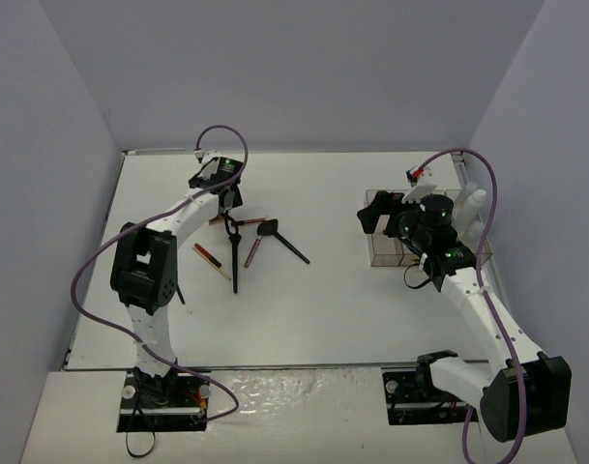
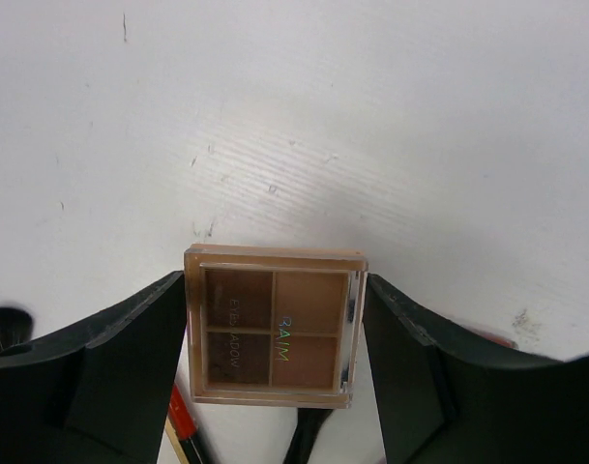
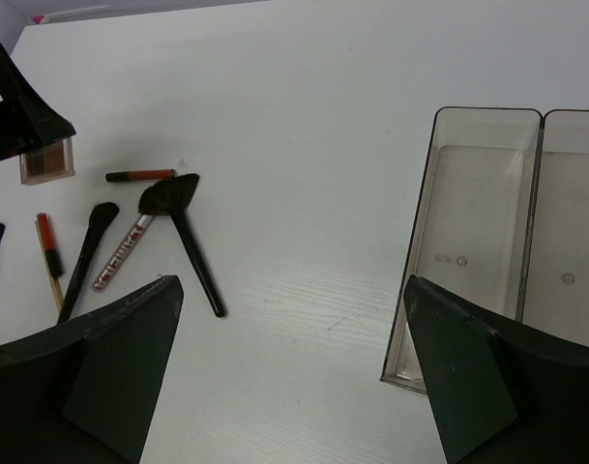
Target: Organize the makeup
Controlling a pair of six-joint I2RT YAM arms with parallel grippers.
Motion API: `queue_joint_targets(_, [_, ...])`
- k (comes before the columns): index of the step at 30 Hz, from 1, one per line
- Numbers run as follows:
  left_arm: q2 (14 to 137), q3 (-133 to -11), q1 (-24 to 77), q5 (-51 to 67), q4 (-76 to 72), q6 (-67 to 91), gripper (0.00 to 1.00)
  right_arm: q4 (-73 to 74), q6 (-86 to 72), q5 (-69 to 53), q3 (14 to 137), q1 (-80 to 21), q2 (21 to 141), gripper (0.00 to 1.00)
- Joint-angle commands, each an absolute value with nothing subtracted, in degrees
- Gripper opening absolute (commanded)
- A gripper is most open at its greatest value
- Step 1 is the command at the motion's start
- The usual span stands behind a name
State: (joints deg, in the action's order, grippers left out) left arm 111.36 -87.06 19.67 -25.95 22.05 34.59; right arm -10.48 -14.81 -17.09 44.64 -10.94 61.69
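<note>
- Left gripper (image 2: 275,282): closed on a square eyeshadow palette (image 2: 275,329). The palette is clamped by its two side edges between the black fingers (image 2: 130,358). Four brown pans are seen through the clear lid.
- The palette is located over the far-left part of the table (image 1: 371,309), beside the cluster of loose makeup. It is lifted off the surface.
- Loose items are noted on the table near it: a fan brush (image 3: 190,246), a slim brush (image 3: 84,261), a clear gloss tube (image 3: 120,253), an orange-red stick (image 3: 139,175) and a red-and-tan pencil (image 3: 49,256).
- Right gripper (image 3: 292,285): the jaws are spread wide and nothing is held. It is seen above bare table, just beside the clear organizer (image 3: 439,193) at the right side.
</note>
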Motion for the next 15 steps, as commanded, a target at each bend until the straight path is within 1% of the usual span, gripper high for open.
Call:
queue_joint_targets(1, [105.80,-90.35,19.60,-25.01,16.38,29.02,0.28,-14.42,-13.89,-20.11,46.09,-11.25,60.22,0.96])
queue_joint_targets(4, [103.58,-90.35,19.65,-23.32,15.00,29.10,0.28,-15.25,-13.84,-22.38,46.11,-11.33,60.29,0.96])
queue_joint_targets(7, [99.92,-89.20,19.65,-19.10,14.10,31.96,0.25,-17.28,-13.98,-25.80,45.70,-11.65,60.07,0.96])
queue_joint_targets(10, [94.73,-84.37,20.02,-12.10,10.82,38.61,0.23,-22.51,-15.83,-29.82,44.32,-12.16,59.50,0.96])
queue_joint_targets(13, [90.45,-79.29,21.37,-6.39,6.23,44.62,0.21,-27.73,-19.01,-30.16,43.27,-13.48,59.66,0.95])
queue_joint_targets(15, [87.74,-76.58,22.85,-3.17,3.27,44.84,0.19,-29.99,-20.88,-30.35,43.45,-15.21,60.55,0.95])
